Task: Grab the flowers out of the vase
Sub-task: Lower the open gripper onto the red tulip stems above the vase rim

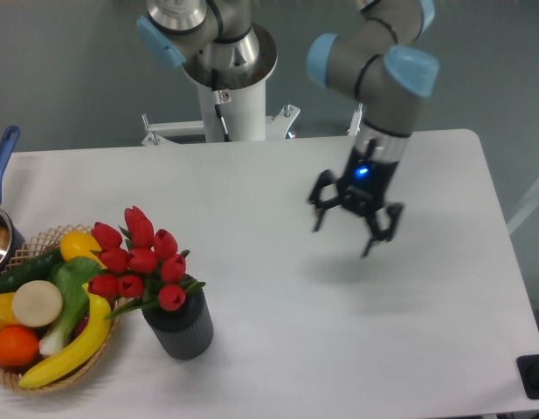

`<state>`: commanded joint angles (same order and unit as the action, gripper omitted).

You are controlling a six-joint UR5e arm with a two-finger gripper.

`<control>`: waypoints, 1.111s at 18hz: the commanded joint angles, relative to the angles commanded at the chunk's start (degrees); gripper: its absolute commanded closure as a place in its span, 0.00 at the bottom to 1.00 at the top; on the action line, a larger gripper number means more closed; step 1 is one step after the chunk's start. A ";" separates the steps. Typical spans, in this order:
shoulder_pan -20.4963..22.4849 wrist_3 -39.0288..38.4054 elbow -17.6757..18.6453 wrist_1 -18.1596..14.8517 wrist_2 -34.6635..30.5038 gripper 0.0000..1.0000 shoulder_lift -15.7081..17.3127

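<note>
While the flowers [140, 260] stand in the vase [182, 326], the end effector [355, 216] hangs well right, fingers apart.

Red tulip flowers [140, 259] bunched upright in ribbed dark vase [181, 326], front-left of table

The pincer [355, 222] hangs above the middle of the white bench [278, 332], its fingers spread apart and pointing down, holding nothing. Near the bench's front left corner the dark ribbed vase [180, 324] stands upright with the red flowers [140, 257] rising from its mouth. Just left of it sits a wicker basket [42, 240] of fruit and vegetables.
</note>
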<state>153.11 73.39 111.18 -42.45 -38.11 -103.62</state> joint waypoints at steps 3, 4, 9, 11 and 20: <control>-0.97 0.09 -0.44 0.09 10.57 0.00 -1.14; -1.50 0.26 -0.44 0.09 12.60 0.00 -1.32; -5.71 0.70 -0.61 0.18 15.25 0.00 -2.63; -6.95 0.79 -0.70 0.18 15.52 0.00 -2.99; -11.26 1.14 -2.36 1.32 15.52 0.00 -5.97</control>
<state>141.86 74.53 108.82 -41.13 -22.59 -109.59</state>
